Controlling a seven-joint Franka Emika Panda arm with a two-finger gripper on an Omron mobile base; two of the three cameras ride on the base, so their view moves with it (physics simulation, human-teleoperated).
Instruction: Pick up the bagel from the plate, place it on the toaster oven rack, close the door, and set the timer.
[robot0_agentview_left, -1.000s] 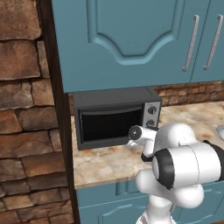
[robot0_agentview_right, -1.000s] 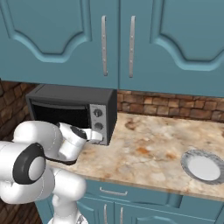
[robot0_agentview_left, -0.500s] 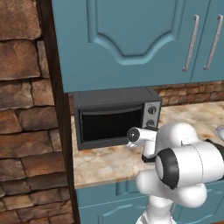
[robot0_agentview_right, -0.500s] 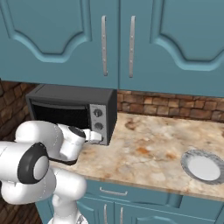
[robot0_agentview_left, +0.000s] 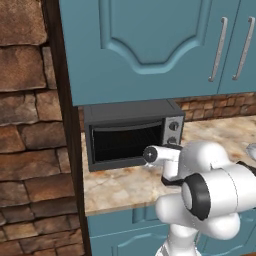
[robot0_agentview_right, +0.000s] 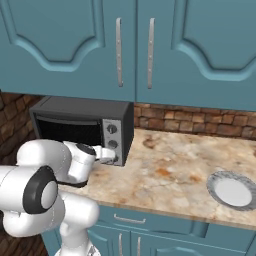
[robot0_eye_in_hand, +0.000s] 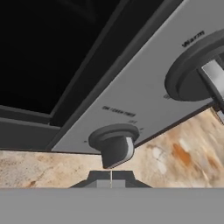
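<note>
The black toaster oven (robot0_agentview_left: 131, 131) stands on the counter with its door (robot0_agentview_left: 127, 142) closed. The bagel and the toaster oven rack are hidden behind the dark glass. In the hand view the timer (robot0_eye_in_hand: 114, 147) sits low on the silver control strip, right in front of my gripper (robot0_eye_in_hand: 111, 177). The gripper is shut, its tips pressed together just below the knob and holding nothing. From the right base view, my gripper (robot0_agentview_right: 118, 159) reaches the strip's lower corner. The plate (robot0_agentview_right: 220, 179) lies bare at the right of the counter.
A larger knob (robot0_eye_in_hand: 195, 74) marked "Warm" sits above the timer. Teal cabinet doors (robot0_agentview_right: 75, 45) with silver handles hang over the oven. A brick wall (robot0_agentview_left: 27, 125) closes off the left side. Marbled counter (robot0_agentview_right: 170, 165) stretches between oven and plate.
My hand has moved slightly left along the oven's front and now sits close to the lowest knob. The oven, door and plate have stayed where they were.
</note>
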